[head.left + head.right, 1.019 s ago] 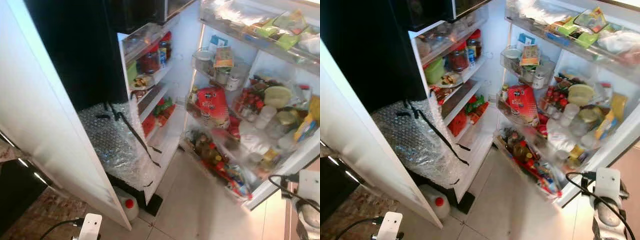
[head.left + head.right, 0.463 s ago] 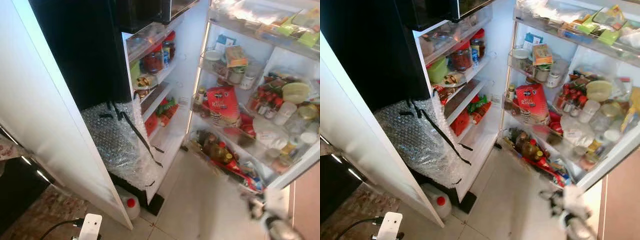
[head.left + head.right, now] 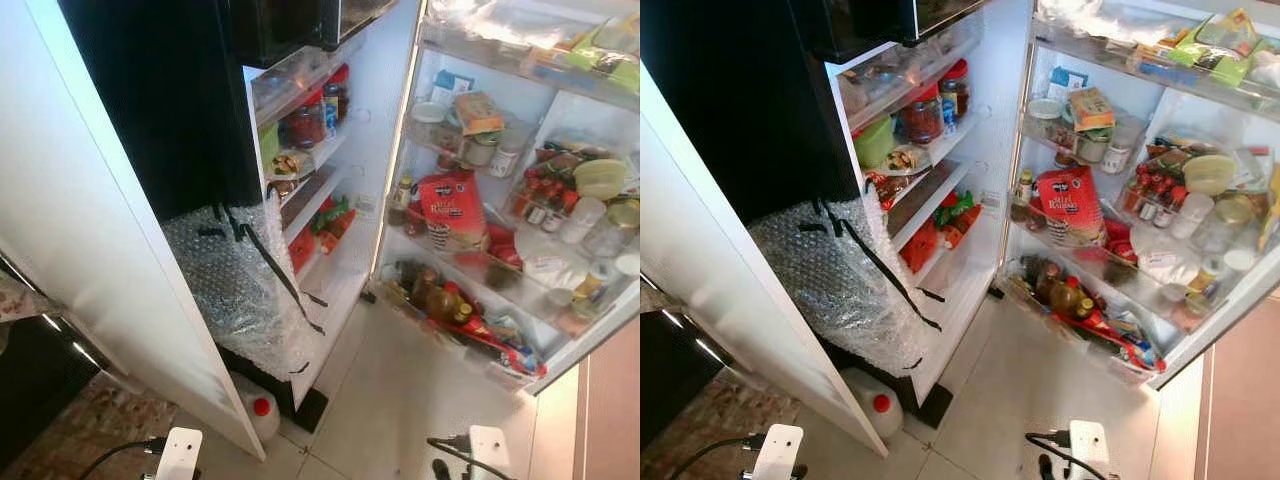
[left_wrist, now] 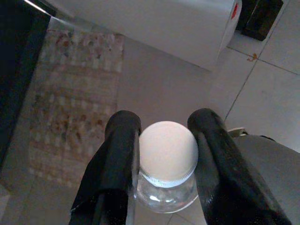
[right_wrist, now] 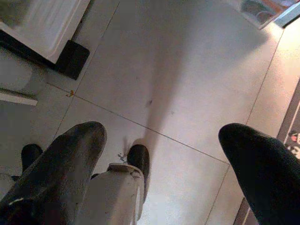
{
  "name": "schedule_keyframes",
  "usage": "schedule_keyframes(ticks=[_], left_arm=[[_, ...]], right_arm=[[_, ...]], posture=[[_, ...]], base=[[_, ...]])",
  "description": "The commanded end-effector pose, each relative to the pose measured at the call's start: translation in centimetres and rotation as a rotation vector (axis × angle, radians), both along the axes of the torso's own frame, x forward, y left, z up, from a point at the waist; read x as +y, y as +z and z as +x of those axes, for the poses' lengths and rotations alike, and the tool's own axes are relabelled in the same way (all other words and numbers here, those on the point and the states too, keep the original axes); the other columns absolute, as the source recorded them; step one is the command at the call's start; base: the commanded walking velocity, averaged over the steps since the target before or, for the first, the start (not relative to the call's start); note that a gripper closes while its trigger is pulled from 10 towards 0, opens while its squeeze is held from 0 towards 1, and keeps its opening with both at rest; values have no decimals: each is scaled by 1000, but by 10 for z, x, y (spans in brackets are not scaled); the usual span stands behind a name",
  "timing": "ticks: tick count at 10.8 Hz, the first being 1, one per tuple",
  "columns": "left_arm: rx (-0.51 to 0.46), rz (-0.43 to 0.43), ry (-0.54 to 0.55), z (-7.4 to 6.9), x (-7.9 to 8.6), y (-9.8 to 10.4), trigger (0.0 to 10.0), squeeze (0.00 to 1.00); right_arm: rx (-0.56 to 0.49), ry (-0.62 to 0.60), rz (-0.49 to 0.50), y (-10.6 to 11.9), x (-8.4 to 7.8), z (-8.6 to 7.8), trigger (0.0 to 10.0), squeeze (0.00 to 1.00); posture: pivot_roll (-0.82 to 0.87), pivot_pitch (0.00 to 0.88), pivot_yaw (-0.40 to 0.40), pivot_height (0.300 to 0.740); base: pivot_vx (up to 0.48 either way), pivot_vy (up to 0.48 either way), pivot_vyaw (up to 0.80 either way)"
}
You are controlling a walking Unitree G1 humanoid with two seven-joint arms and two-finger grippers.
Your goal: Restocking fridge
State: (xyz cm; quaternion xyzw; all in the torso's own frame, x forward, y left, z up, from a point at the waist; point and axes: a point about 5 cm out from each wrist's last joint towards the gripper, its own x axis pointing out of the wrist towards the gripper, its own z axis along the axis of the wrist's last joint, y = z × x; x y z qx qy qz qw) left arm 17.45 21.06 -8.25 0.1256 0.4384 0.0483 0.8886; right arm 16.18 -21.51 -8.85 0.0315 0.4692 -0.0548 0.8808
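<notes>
Eye views: the fridge (image 3: 330,180) stands open across the upper frame, its door shelves (image 3: 520,270) at right crowded with jars, ready for restocking.

Left wrist view: the left gripper (image 4: 164,154) is clamped on a bottle (image 4: 168,161) at centre frame, fingers (image 4: 117,164) pinching below its white cap, likely to carry it upright.

Right wrist view: the right gripper (image 5: 164,154) hangs wide apart over the floor tiles (image 5: 187,70), holding nothing.

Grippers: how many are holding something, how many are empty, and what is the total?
Holding something: 1, the left gripper, shut on a white-capped clear bottle.
Empty: 1, the right gripper, open above the floor tiles.
Total: 2.
</notes>
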Motion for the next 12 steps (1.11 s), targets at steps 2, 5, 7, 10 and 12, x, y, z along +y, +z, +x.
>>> schedule_keyframes(ticks=[2,5,7,10,12], left_arm=[[28,4,-1,-5,3,-2,10000,0],[33,0,-3,-4,1,-2,10000,0],[34,8,0,-4,2,-2,10000,0],[44,18,-3,-6,5,-2,10000,0],[47,22,-3,-6,5,-3,10000,0]], right_arm=[[9,16,14,-1,3,0,10000,0],[4,29,6,-1,4,1,10000,0],[20,11,20,-4,7,-5,10000,0],[45,17,-8,-6,10,-9,10000,0],[61,44,-48,-6,5,-11,10000,0]], posture=[[-41,0,23,740],[-45,0,25,740],[-46,0,26,740],[-45,0,27,740],[-44,0,25,740]], base=[[0,0,0],[0,0,785],[0,0,0],[0,0,0],[0,0,797]])
